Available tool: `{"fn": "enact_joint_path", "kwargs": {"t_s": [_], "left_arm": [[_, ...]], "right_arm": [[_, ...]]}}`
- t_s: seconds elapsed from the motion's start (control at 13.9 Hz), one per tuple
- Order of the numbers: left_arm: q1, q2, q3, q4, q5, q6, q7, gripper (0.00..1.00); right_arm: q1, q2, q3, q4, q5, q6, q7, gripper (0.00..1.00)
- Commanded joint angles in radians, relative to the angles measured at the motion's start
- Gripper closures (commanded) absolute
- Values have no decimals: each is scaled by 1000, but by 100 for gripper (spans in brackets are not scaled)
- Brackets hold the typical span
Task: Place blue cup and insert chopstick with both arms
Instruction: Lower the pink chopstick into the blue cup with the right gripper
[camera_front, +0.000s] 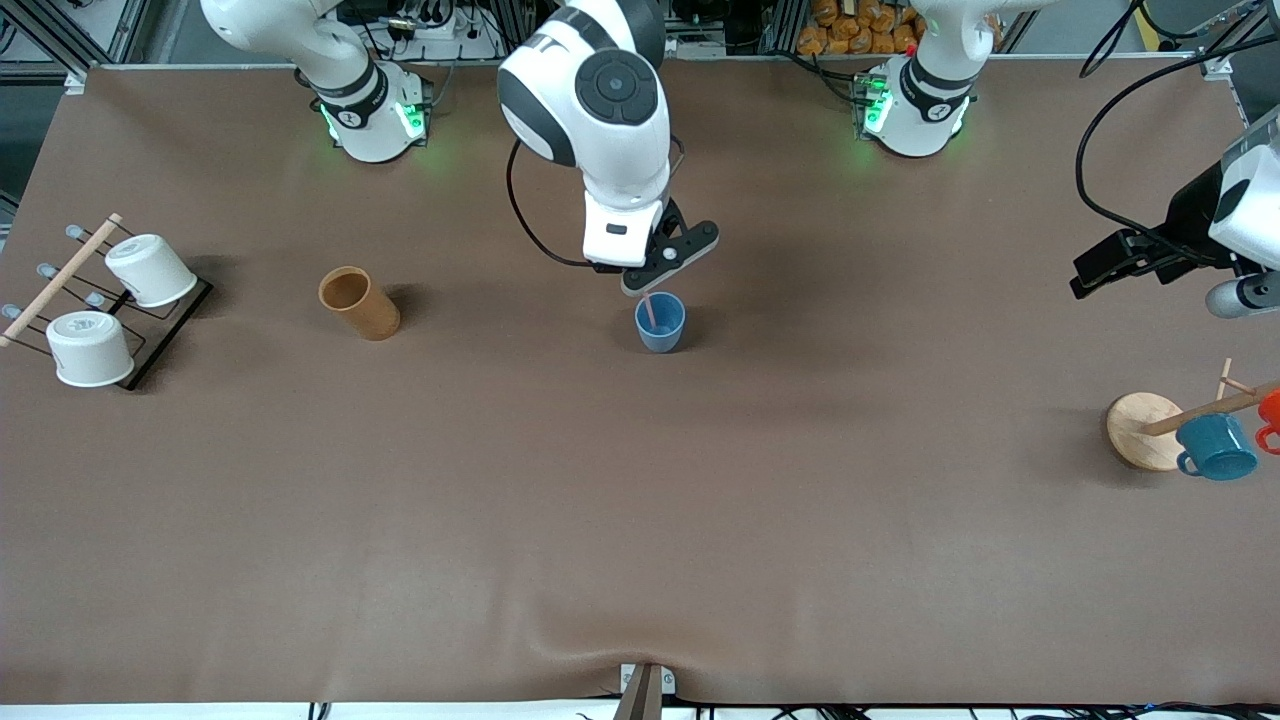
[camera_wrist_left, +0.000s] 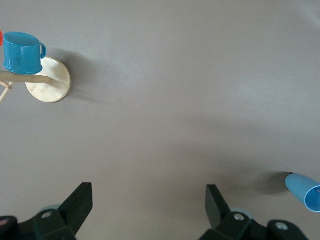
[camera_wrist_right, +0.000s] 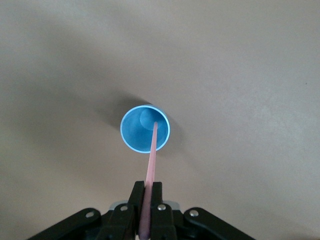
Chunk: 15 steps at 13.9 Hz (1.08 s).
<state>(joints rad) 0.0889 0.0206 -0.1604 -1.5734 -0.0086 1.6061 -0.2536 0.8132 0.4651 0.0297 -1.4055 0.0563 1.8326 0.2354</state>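
One blue cup (camera_front: 660, 323) stands upright at the middle of the front frame on the brown desk (camera_front: 640, 520). Its mouth holds the lower end of the pink chopstick (camera_front: 649, 309), which leans up into the right claw (camera_front: 650, 285) just above; that claw is clenched on the stick's upper part. Toward the frame's left lie a tan cup (camera_front: 358, 302) and a rack (camera_front: 150, 340) with two white cups. At the right edge the left claw (camera_front: 1105, 265) hangs released over bare desk, above a teal mug (camera_front: 1215, 447) on a wooden stand (camera_front: 1140, 428).
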Motion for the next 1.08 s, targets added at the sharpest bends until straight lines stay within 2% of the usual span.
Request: {"fn": "enact_joint_path", "kwargs": {"t_s": [0.0,0.57,0.65,0.72,1.01], "left_arm": [[6,-5,1,-5,-19,5,27,0],[8,-7,1,-4,-19,5,27,0],[8,-7,1,-4,-19,5,27,0],[8,-7,1,-4,-19,5,27,0],[8,-7,1,-4,-19,5,27,0]], "right_arm": [[9,44,-5,25,7,-10,33,100],[7,89,-5,13,5,37,44,100],[7,90,-5,13,4,43,44,63],[6,90,-7,13,-3,50,44,1],[3,78,-8,16,-10,47,44,0]]}}
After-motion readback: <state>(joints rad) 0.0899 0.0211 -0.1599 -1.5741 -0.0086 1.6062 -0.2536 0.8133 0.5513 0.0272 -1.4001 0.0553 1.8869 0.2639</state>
